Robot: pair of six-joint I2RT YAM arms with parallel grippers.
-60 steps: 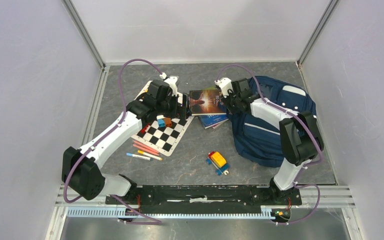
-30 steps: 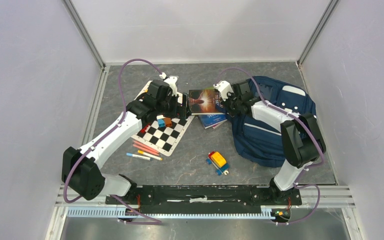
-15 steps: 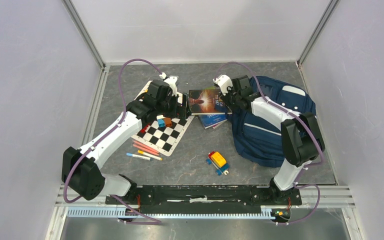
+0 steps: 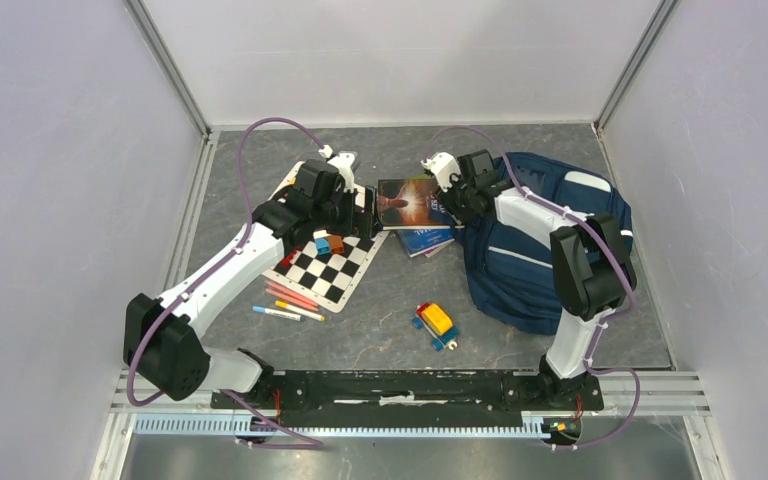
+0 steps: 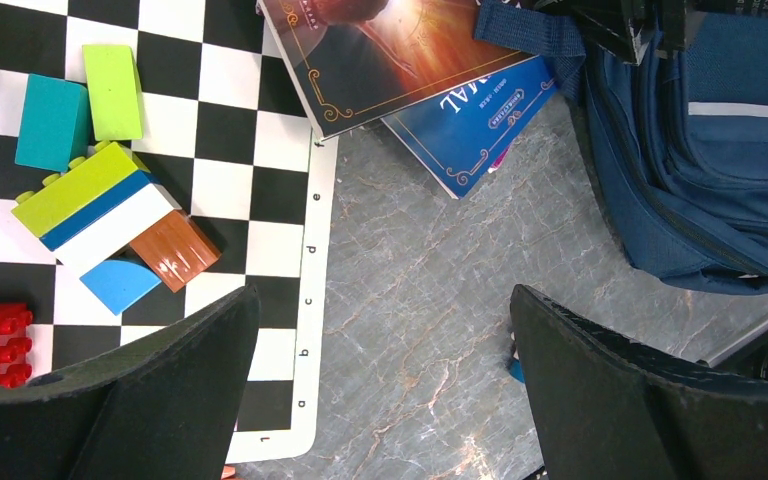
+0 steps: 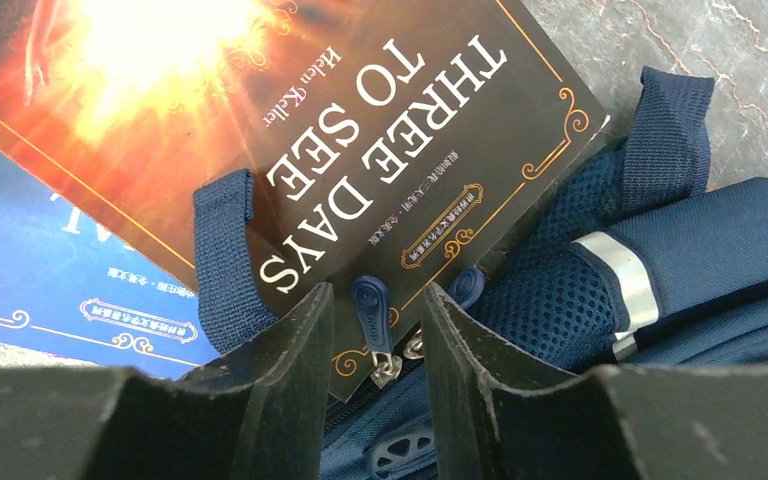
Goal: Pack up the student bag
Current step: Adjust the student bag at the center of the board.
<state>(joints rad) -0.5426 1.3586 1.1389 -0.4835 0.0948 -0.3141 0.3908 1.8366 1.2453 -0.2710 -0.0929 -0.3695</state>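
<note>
The student bag (image 4: pixel 550 240), navy blue with a pale stripe, lies at the right of the table. Its top edge and loop handle (image 6: pixel 222 260) rest on a dark book titled "Three Days to See" (image 6: pixel 260 120), which lies on a blue book (image 4: pixel 425 238). My right gripper (image 6: pixel 377 295) hovers at the bag's top (image 4: pixel 463 195), open. A blue zip pull (image 6: pixel 370 312) hangs in the gap between the fingers, and neither finger touches it. My left gripper (image 5: pixel 382 292) is wide open and empty above the chessboard's (image 5: pixel 260 150) edge.
Coloured building blocks (image 5: pixel 90 200) lie on the chessboard (image 4: pixel 335 265). Several pens (image 4: pixel 285 300) lie by its near corner. A small toy car (image 4: pixel 436 324) sits mid-table. The enclosure walls stand close on the left, right and back.
My right gripper's jaws have parted from shut, and it has shifted slightly to the left, toward the books. The left arm has not moved.
</note>
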